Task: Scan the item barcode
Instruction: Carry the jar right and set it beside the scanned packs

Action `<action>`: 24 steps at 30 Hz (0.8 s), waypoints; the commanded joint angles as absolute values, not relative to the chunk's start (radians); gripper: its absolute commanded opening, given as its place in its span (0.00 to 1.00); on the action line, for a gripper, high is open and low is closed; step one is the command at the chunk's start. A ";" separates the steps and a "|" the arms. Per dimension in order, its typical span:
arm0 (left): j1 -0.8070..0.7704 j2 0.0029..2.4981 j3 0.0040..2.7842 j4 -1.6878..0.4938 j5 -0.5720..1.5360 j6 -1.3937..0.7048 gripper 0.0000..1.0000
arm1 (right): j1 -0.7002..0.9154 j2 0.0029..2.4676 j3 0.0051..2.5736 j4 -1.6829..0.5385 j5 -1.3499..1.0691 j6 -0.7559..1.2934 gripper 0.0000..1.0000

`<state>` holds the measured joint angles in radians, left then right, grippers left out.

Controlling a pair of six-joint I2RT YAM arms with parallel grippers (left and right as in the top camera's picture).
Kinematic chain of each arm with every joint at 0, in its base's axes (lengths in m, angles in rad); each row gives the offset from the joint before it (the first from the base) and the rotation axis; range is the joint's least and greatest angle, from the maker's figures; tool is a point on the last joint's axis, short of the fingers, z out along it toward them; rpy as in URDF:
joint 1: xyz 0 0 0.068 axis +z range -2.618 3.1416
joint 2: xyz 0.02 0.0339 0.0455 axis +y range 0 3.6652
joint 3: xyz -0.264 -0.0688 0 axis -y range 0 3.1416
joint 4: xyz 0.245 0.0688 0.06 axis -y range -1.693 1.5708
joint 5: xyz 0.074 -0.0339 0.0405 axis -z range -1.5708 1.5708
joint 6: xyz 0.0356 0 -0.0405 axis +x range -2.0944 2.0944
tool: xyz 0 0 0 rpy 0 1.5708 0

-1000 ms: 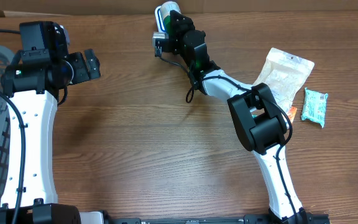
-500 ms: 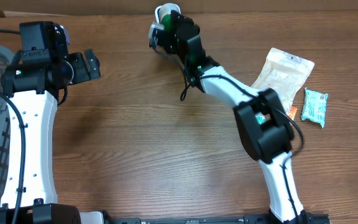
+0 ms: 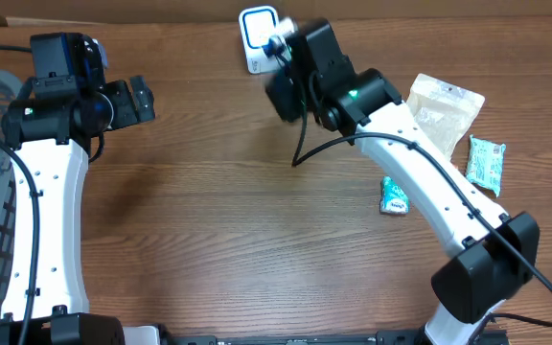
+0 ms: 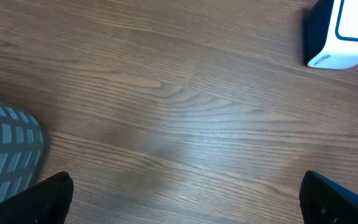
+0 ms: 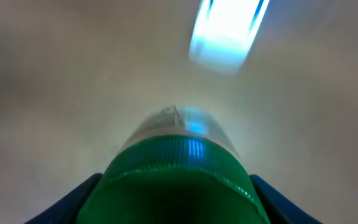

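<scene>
Green ribbed plastic fills the lower half of the right wrist view. The right pincer (image 5: pixel 178 199) is clamped on a small clear container with a ribbed green cap (image 5: pixel 180 134), one finger on either side of the cap. Everything beyond it is smeared by motion.

Half a second ago that pincer and its load sat directly over the white-and-blue box scanner (image 3: pixel 255 25) at the far edge of the wooden worktop (image 3: pixel 209 220). Now the wrist has drawn back to the right and the scanner's face lies uncovered. The arm's elbow has swung out toward the near right corner, baring a small teal packet (image 3: pixel 394 196) that it had hidden.

My reading is that the container has been passed before the scanner and is either coming away or being turned for another pass. Nothing shows whether the barcode read.

From the wrist, the scanner is a bright blue-white blur ahead and slightly right of the container's far end, clearly apart from it. Overhead, the container is hidden under the wrist.

The left pincer (image 3: pixel 134 101) hangs wide open and empty near the far left corner, well apart from the scanner.
</scene>
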<state>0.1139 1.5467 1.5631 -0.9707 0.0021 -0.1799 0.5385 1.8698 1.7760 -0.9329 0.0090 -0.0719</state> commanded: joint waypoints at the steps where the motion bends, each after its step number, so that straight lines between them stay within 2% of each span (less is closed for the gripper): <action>1: 0.118 1.542 1.575 -0.968 -0.010 -0.163 0.99 | 0.520 1.887 1.744 -1.062 -0.121 0.090 0.54; 5: 0.118 1.542 1.575 -0.968 -0.010 -0.163 1.00 | 0.514 1.891 1.654 -1.160 -0.097 0.090 0.54; 11: 0.118 1.542 1.575 -0.968 -0.010 -0.163 1.00 | 0.466 1.892 1.515 -1.143 0.067 0.149 0.57; 21: 0.118 1.542 1.575 -0.969 -0.010 -0.163 1.00 | 0.247 1.893 1.409 -1.106 0.086 0.207 0.59; 23: 0.118 1.542 1.575 -0.968 -0.010 -0.163 1.00 | 0.219 1.893 1.409 -1.104 0.076 0.215 1.00; 24: 0.117 1.542 1.575 -0.968 -0.010 -0.163 1.00 | 0.207 1.893 1.409 -1.101 0.057 0.215 1.00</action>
<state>0.1139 1.5467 1.5631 -0.9699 0.0021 -0.1795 0.2386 1.8957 1.4094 -1.1091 0.0704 0.1894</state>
